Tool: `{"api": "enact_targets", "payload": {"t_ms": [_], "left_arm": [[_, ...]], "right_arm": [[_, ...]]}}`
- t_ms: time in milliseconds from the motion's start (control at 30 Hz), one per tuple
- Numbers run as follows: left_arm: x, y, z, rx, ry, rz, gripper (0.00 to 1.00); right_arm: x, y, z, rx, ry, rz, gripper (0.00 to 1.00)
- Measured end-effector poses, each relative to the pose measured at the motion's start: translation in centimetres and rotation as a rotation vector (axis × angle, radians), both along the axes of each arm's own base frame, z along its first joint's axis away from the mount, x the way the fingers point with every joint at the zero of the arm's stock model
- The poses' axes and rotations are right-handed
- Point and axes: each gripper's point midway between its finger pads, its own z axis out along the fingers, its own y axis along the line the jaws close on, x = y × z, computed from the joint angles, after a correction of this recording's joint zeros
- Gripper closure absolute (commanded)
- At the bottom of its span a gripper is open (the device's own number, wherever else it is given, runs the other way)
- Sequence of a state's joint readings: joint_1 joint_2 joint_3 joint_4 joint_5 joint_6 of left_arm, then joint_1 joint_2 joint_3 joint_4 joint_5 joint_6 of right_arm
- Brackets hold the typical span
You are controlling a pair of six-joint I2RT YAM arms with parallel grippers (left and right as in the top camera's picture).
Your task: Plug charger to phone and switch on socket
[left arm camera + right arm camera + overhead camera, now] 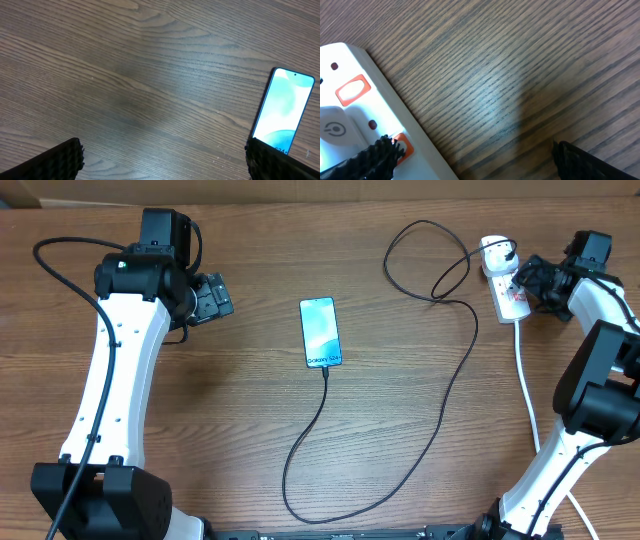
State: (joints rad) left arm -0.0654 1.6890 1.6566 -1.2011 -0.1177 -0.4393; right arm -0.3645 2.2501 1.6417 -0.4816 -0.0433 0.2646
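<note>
- Centrally on the counter (pixel 400 490), the phone (pixel 320 332) is laid flat with its lit screen up and its long axis running from 12 to 6 o'clock.
- The charger (pixel 450 395) is seen with its tip at the phone's 6 o'clock edge; whether it is fully seated cannot be told.
- From there the cable is led toward 6 o'clock, curved back up toward 1 o'clock and looped just short of the socket.
- The socket (pixel 505 288) is placed at the phone's 2 o'clock, with the plug (pixel 497 248) seated at its 12 o'clock end. Red switches (pixel 353 89) are shown on its face, and a thick white cord (pixel 520 370) is trailed from it toward 6 o'clock.
- The right fingers (pixel 367 160) are spread wide and nothing is gripped. One is seen over the socket beside a red switch, the other over bare counter.
- The left fingers (pixel 57 162) are likewise spread wide and empty, held at the phone's 9 o'clock.
</note>
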Motion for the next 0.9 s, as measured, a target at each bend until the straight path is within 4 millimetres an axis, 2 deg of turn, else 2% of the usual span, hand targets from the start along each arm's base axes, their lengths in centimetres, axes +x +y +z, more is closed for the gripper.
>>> {"api": "enact_targets", "payload": {"t_ms": [733,900], "left_arm": [[0.0,0.0,0.0,0.000,0.000,0.000,0.00],[0.0,0.0,0.0,0.000,0.000,0.000,0.01]], "right_arm": [[0.1,0.9,0.0,0.035,-0.007,0.052,0.00],[-0.2,1.6,0.1,0.059,0.005,0.074,0.00]]}}
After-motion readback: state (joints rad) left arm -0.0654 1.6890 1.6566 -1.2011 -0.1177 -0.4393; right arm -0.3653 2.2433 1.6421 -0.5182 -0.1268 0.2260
